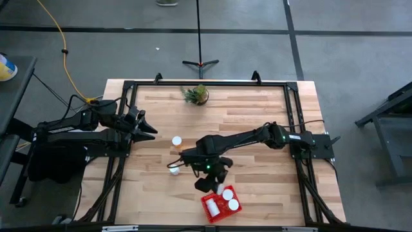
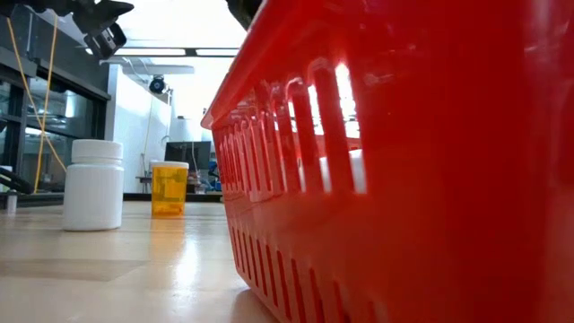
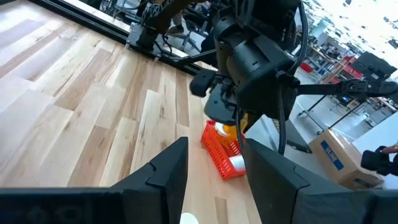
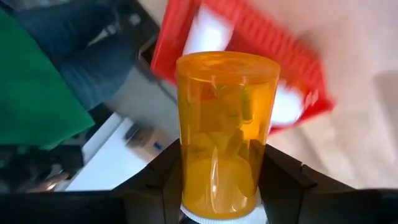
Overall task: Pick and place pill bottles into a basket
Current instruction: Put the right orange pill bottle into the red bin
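Hardly any writing is legible from where I work. A cardboard box (image 3: 334,163) in the room beyond my bench carries a blue label with white lettering, too small for me to read. The orange pill bottle (image 4: 226,129) in my right pincer (image 4: 219,186) shows no readable print.

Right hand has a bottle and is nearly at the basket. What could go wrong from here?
1. The right hand holds the orange bottle cap-end in, most of the body sticking out; it might slip or tumble on release.
2. The basket sits at the table's near edge and already holds white-capped bottles; a bump could push it or bounce the new one out.
3. Two bottles stand beside the arm's path and could be knocked.
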